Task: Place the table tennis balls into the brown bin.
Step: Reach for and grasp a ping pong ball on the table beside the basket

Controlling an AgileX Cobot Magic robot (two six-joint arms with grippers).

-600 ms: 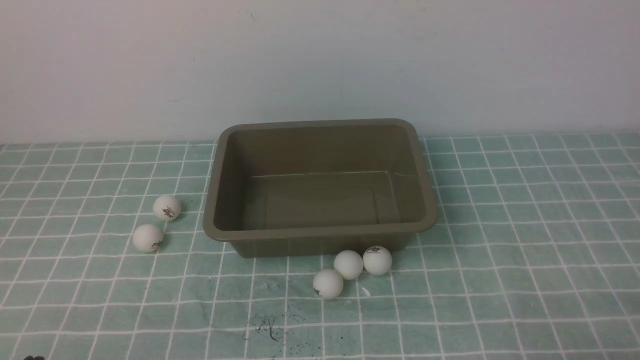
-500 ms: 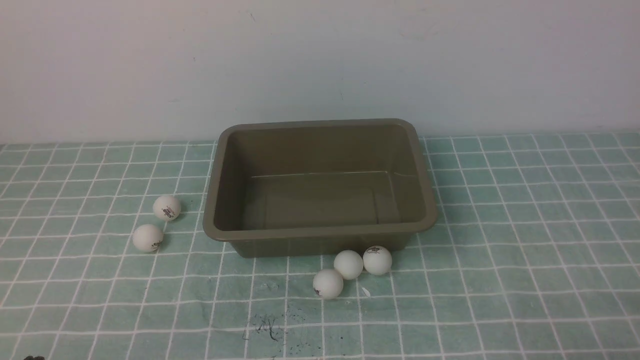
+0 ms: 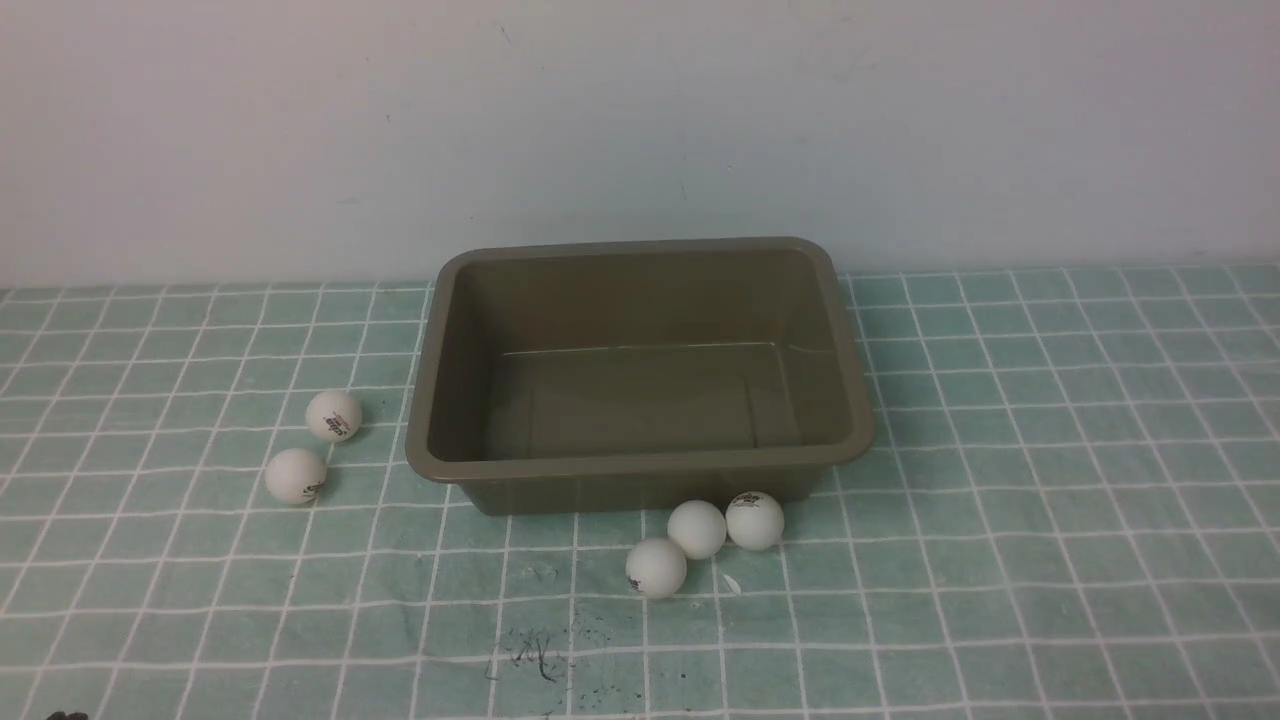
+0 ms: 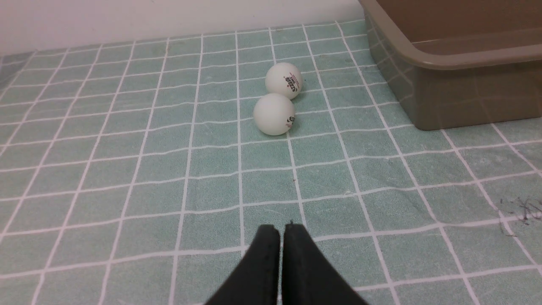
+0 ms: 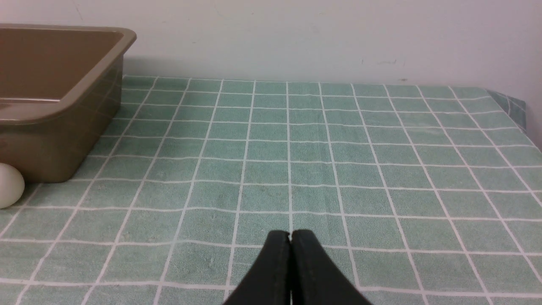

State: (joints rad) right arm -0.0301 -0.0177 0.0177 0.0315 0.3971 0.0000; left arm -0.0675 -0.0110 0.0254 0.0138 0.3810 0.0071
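The brown bin (image 3: 640,465) stands empty mid-table against the back wall. Two table tennis balls (image 3: 333,415) (image 3: 295,475) lie left of it. Three more (image 3: 655,567) (image 3: 697,528) (image 3: 755,520) cluster at its front wall. In the left wrist view the left pair of balls (image 4: 283,80) (image 4: 274,114) lies ahead of my left gripper (image 4: 282,228), which is shut and empty, with the bin's corner (image 4: 444,63) beyond. My right gripper (image 5: 290,234) is shut and empty over bare cloth; the bin (image 5: 63,101) and one ball (image 5: 9,185) sit off to its side. Only a dark tip of my left gripper shows in the front view.
A green cloth with a white grid (image 3: 1050,450) covers the table. A pale wall (image 3: 640,120) rises right behind the bin. Dark scribble marks (image 3: 535,655) stain the cloth near the front edge. The cloth's far right corner (image 5: 514,106) drops off beside the wall.
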